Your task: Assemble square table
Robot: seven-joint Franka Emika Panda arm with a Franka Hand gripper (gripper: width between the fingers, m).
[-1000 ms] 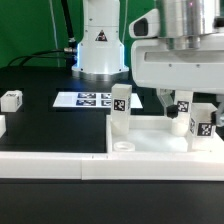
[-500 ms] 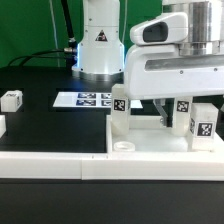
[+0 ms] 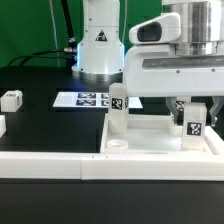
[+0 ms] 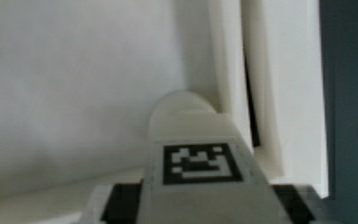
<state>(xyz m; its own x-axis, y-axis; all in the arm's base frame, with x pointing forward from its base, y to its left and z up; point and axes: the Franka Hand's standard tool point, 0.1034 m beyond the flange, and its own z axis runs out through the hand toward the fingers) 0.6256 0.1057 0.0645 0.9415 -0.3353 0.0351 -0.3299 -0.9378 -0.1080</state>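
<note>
The square table's white slab lies at the exterior view's right, with a round socket at its near corner. One tagged white leg stands upright on it. A second leg stands further right, and my gripper comes down over it. In the wrist view that leg is between my dark fingers, which are drawing in towards both of its sides. My gripper is closing on it. The slab shows beyond.
A loose white leg lies at the exterior view's left, with another piece at the frame edge. The marker board lies flat behind the slab. A long low white wall runs along the front. The robot's base stands at the back.
The gripper has sunk over the right-hand leg. Its fingers have closed in on that leg.
</note>
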